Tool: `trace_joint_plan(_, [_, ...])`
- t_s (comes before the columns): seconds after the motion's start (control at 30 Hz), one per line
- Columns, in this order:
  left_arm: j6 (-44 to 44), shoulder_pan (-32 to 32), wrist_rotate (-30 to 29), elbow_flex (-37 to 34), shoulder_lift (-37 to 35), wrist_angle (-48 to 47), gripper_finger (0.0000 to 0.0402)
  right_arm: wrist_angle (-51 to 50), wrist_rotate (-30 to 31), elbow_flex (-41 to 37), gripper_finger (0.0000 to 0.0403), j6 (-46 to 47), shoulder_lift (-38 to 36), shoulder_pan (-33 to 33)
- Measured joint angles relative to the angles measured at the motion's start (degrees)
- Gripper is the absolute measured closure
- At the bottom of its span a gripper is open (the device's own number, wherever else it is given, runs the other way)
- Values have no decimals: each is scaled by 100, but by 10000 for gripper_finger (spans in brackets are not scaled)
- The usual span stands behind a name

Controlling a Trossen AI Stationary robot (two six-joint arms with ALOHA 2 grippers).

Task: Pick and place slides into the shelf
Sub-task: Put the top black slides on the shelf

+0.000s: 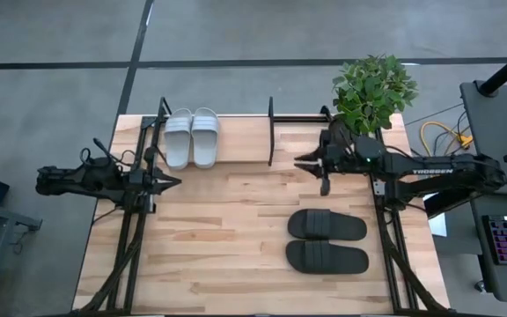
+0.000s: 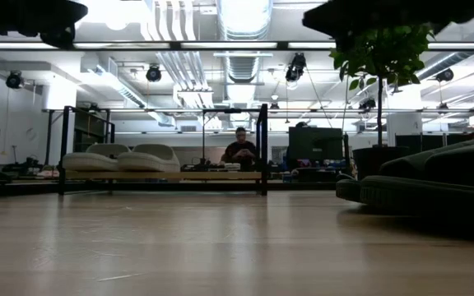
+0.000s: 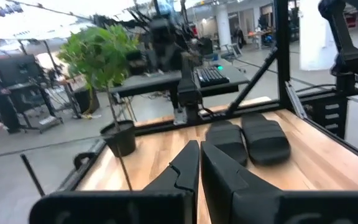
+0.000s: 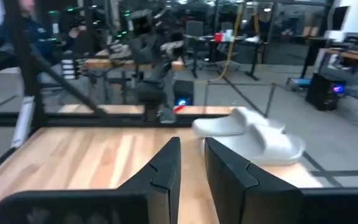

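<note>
The light grey-white pair of slides point(image 1: 192, 136) stands side by side on the left part of the shelf point(image 1: 271, 132), soles on its wood board point(image 2: 163, 175); the right wrist view also shows the white slides point(image 4: 253, 140). The black pair point(image 1: 328, 239) lies on the table's near right, soles down, one beside the other. My left gripper point(image 1: 176, 182) hovers at the table's left, pointing right, shut and empty point(image 3: 200, 163). My right gripper point(image 1: 299, 162) hovers to the right of the shelf's right end, pointing left, its fingers a narrow gap apart point(image 4: 192, 155), holding nothing.
A potted plant point(image 1: 372, 88) stands at the table's far right corner, beside the shelf's right end. The shelf's right half holds nothing. Bare wood lies between the shelf and the black slides. A person point(image 2: 241, 152) sits in the room beyond the table.
</note>
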Motion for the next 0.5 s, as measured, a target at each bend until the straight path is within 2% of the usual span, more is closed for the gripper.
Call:
trace_joint_plan(0.13, [72,0,-27,-2,-37,103,402,11,-5,-374,339,338,-226,234])
trace_joint_plan(0.4, [78,0,-47,-16,-37,119,402,-841,-193,-538,339,689,-480,651])
trace_joint_plan(0.5, [82,0,-88,-17,-35,132,402,-825,-485,-664,339,723,-409,793])
